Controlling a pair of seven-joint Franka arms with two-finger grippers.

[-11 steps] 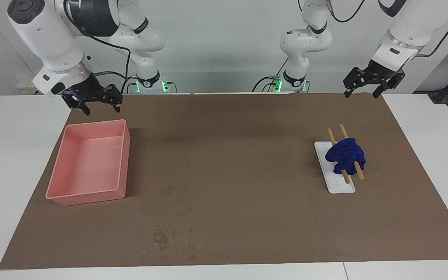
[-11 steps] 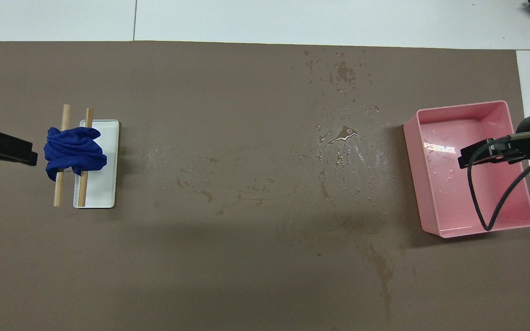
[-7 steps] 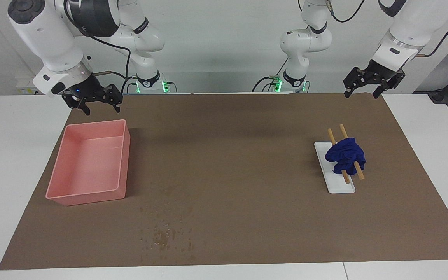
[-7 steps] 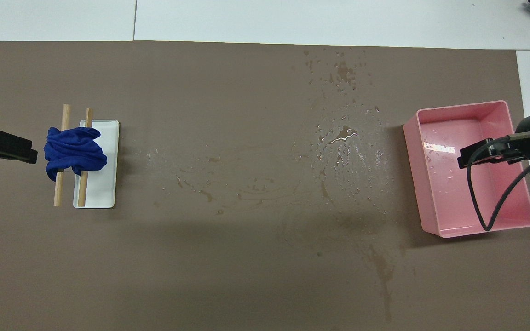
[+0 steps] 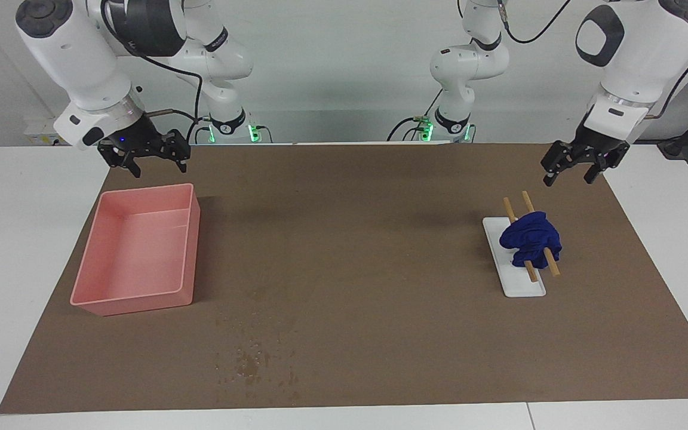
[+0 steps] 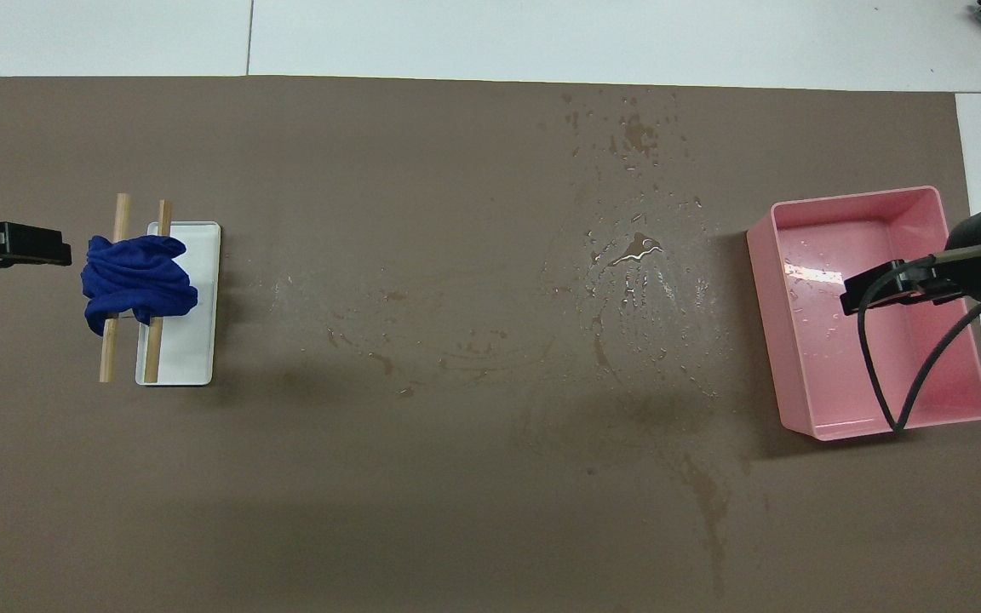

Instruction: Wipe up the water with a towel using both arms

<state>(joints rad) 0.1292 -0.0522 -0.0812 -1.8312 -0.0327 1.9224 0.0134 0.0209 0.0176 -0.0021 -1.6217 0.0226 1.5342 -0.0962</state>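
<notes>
1. Blue cloth, the towel (image 5: pixel 531 240), was seen bunched over two wooden sticks (image 5: pixel 536 236) that lay across a small white tray (image 5: pixel 520 285), toward the left arm's end of the brown mat (image 5: pixel 368 239). The sticks were judged likely to be dragged off or rolled if the cloth were pinched too deep.
2. The left gripper (image 5: pixel 576 170) was held in the air over the mat, well higher than the towel and apart from it, its fingers spread and nothing held. A descent started from that spot was judged liable to miss the cloth or to strike a stick end.
3. The water (image 5: pixel 254 358) was seen as dark specks and blotches near the mat's edge farthest from the robots, well apart from the towel and closer to the right arm's end. In the overhead view a glossy puddle and streaks (image 6: pixel 637 251) were also shown beside the pink tray (image 5: pixel 90 280). A wipe aimed only at the specks was judged liable to leave those patches wet.
4. The right gripper (image 5: pixel 151 160) was held high up at the pink tray, fingers spread and empty. A low sweep toward the water was judged liable to knock the tray.
5. Because the towel was bunched, only a small face was judged likely to touch the mat, so water could be smeared rather than soaked up.
</notes>
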